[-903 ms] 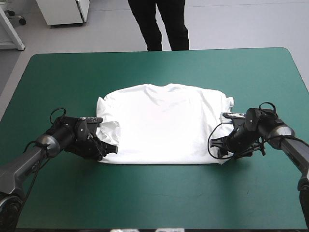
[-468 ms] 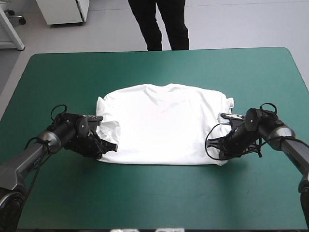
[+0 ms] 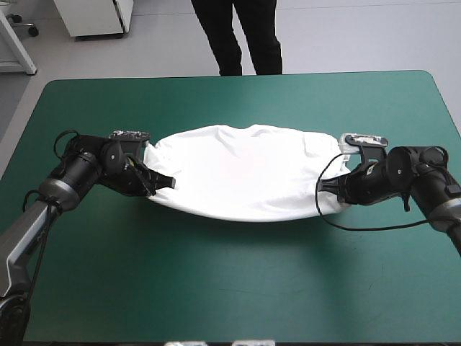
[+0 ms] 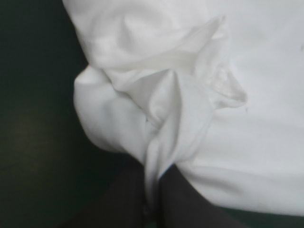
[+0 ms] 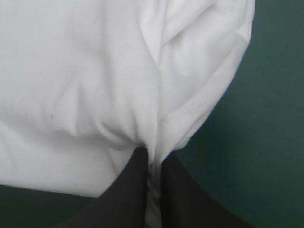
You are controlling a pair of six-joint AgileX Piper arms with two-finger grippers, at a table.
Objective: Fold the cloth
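1. The T-shirt (image 3: 245, 171) is at centre frame in the high view, a bit above the middle, on the teal-green cover (image 3: 230, 288). Its far edge lies on the table. The near hem is off the cover and sags in a bow between your two grippers.
2. The left gripper (image 3: 164, 182) is at centre-left. Its black fingers are clenched on a bunched near corner, and its wrist view shows a ridge of cloth pinched between them.
3. The right gripper (image 3: 330, 196) is at centre-right. Its fingers are clamped on the opposite near corner, with the sheet between them.
4. Why: you pinch both corners so the hem rises as one edge, and you hold them wide apart to limit the slack.
5. My read is that this is the start of a half fold, with the hem headed for the far edge. Keep both sides level, or the fold will probably land skewed.
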